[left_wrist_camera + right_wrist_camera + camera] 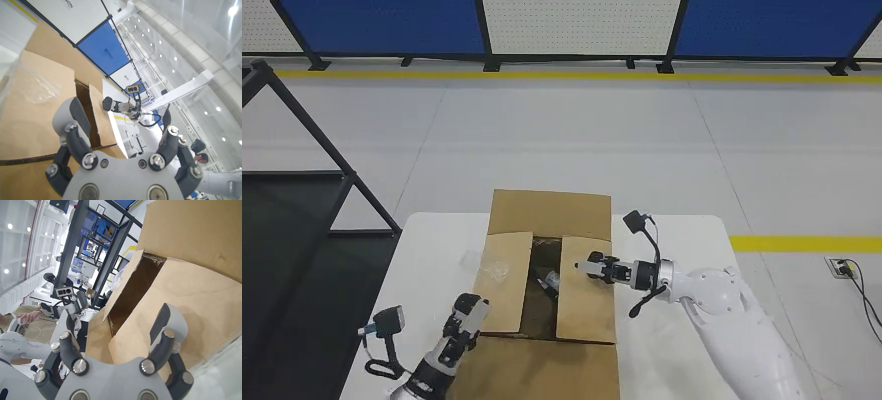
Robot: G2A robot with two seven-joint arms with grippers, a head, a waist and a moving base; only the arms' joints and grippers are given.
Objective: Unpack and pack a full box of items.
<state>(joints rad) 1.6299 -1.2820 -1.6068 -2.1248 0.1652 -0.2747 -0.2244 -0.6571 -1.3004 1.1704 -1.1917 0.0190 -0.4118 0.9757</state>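
TABLE-TOP PACKING: A cardboard box sits mid-frame on the white table, its side flaps half folded over the items. The right gripper, claw spread and empty, hangs above the right flap, seemingly to swing it back. The left gripper, also spread and empty, hangs at lower left.

Brand logos on blue panel & white panel; shirt lettering partly legible.

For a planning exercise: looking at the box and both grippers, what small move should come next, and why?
Probably the right gripper should catch the inner edge of the right flap and fold it outward: it is open over that flap, which half covers the box.
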